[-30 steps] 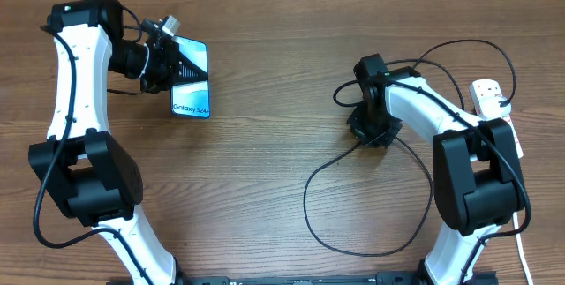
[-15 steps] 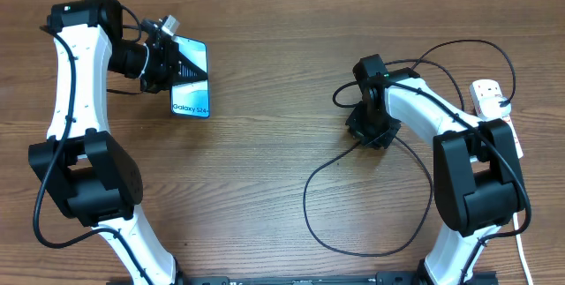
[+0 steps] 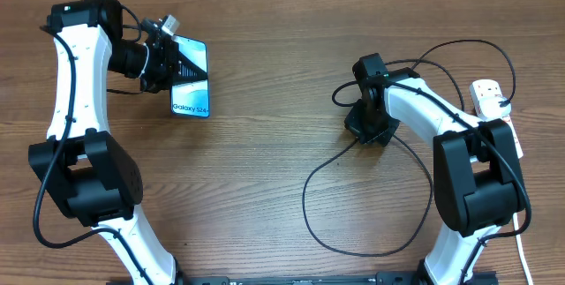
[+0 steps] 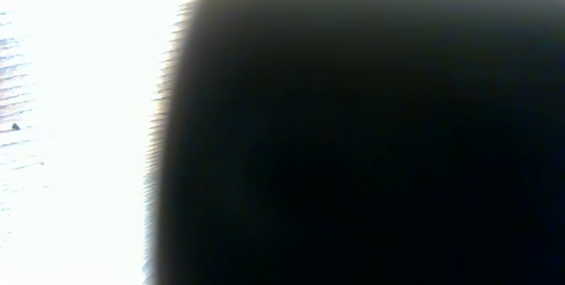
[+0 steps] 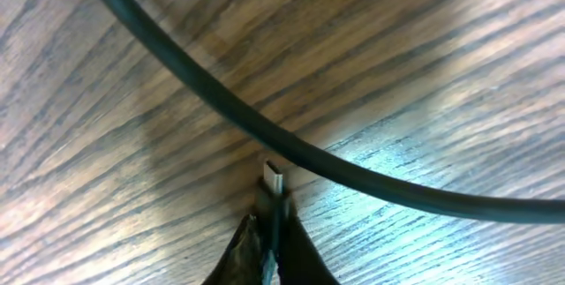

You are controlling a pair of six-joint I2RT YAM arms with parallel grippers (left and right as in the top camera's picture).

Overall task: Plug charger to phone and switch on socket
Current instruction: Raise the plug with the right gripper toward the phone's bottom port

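The phone (image 3: pixel 192 95) is held up over the left of the table, its lit blue screen reading "Galaxy S24+". My left gripper (image 3: pixel 175 71) is shut on the phone; the overhead view shows its black jaws against the screen, and the left wrist view is a dark blur beside white glare. The charger cable (image 3: pixel 311 198) loops across the table on the right. My right gripper (image 5: pixel 272 232) is shut on the charger's connector (image 5: pixel 273 181), whose metal tip points at the table right by a run of the cable (image 5: pixel 291 148). The socket (image 3: pixel 488 97) lies at the far right, partly behind the right arm.
The socket's thick white cord (image 3: pixel 521 232) runs down the right edge. The black cable's loops arch over the right arm and reach toward the table's front edge (image 3: pixel 371 251).
The right gripper has shifted very slightly left with the connector. The left arm and the phone have not moved.
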